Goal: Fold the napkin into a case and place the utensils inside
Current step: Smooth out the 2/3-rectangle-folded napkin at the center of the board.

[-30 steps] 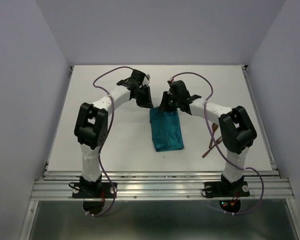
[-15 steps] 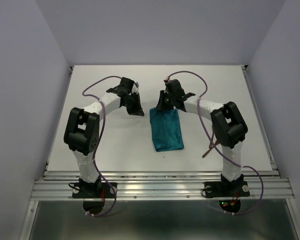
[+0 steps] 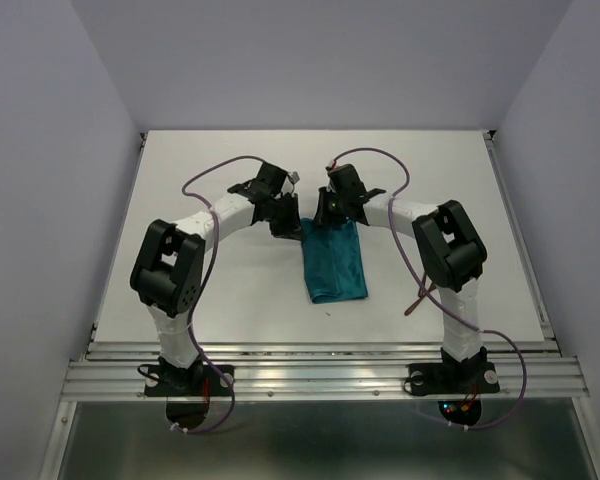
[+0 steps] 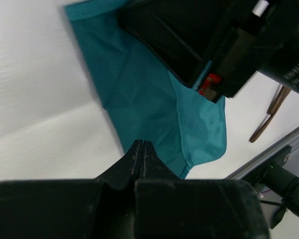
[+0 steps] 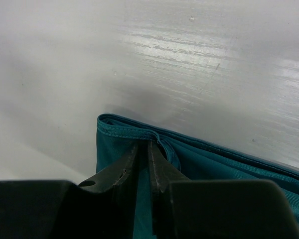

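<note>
One folded napkin lies mid-tabletop. The right end effector pinches its far hem, probably to open the pocket. The left end effector, closed and empty, hovers at the far-left corner. The utensils lie to the right.

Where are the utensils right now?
In the top view the utensils lie on the table to the right of the napkin, apart from it, partly hidden by the right arm.

The right gripper is pinching the hemmed edge of the teal napkin between its jaws, the white desk stretching beyond them.
</note>
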Robot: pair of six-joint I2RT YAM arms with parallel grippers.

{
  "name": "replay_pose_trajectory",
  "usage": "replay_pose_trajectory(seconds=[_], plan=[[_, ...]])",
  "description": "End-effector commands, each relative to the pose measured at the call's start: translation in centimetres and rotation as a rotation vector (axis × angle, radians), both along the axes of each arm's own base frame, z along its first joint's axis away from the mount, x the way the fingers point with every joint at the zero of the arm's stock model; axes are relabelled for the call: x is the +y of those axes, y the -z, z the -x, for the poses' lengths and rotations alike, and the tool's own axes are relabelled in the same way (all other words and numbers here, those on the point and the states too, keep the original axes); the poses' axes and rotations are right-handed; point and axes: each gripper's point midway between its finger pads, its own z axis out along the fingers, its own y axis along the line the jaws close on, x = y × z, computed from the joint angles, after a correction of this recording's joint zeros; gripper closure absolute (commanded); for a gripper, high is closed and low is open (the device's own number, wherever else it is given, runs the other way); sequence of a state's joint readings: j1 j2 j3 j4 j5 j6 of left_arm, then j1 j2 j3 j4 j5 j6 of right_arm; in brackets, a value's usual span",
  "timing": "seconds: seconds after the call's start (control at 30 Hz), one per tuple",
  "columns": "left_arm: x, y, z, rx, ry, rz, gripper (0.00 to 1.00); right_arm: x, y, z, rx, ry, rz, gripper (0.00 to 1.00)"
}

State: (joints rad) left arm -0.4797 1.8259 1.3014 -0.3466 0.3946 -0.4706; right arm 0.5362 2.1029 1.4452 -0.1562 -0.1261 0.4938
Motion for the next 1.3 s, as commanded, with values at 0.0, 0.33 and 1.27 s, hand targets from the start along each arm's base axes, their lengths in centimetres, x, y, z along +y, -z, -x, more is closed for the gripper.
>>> replay_pose_trajectory(seconds=[0.0, 0.33, 1.27], plan=[[-2.2, -1.4, 2.6, -0.020, 0.082, 0.045, 1.00, -0.3, -0.5, -1.4, -0.038, 0.013, 0.016, 0.81], [-4.5, 1.6, 9.9, 0.052, 0.235, 0.069, 1.00, -0.1, -0.1, -0.9, -0.020, 0.005, 0.000, 0.82], [-2.9, 3.9, 13.6, 0.074, 0.242, -0.020, 1.00, -0.3, -0.1, -0.9, -0.016, -0.003, -0.011, 0.83]])
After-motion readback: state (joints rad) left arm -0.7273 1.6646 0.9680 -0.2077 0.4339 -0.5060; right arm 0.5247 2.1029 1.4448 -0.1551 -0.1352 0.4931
